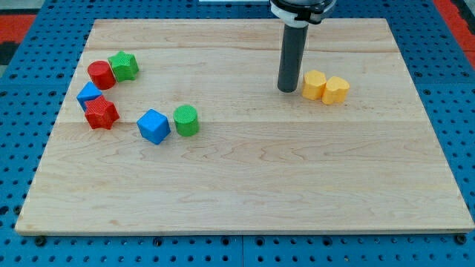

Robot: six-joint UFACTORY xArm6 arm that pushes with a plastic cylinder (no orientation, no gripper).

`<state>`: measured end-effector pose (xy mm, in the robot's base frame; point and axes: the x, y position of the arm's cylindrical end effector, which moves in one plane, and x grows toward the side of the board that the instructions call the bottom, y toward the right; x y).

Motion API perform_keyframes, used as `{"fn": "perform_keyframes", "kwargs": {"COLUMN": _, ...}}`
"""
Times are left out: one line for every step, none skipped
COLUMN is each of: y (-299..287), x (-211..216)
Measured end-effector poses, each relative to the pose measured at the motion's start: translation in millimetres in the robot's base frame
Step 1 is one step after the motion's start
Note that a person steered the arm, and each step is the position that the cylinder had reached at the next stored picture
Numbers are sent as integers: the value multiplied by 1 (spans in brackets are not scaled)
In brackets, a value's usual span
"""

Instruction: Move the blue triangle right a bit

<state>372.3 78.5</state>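
Observation:
The blue triangle (88,94) lies at the view's left of the wooden board (245,185), wedged between a red cylinder (101,74) above it and a red star (101,113) below it. My tip (287,90) rests on the board far to the view's right of the triangle, just left of two yellow blocks. It touches no block.
A green star (124,65) sits next to the red cylinder. A blue cube (154,125) and a green cylinder (185,120) lie side by side right of the red star. A yellow hexagon (315,84) and a yellow heart (336,90) touch each other.

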Motion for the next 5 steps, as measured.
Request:
{"fn": "perform_keyframes", "kwargs": {"y": -28, "x": -7}}
{"fn": "perform_keyframes", "kwargs": {"y": -60, "x": -38}}
{"fn": "perform_keyframes", "kwargs": {"y": -111, "x": -42}}
{"fn": "perform_keyframes", "kwargs": {"y": -153, "x": -60}}
{"fn": "perform_keyframes", "kwargs": {"y": -220, "x": -79}}
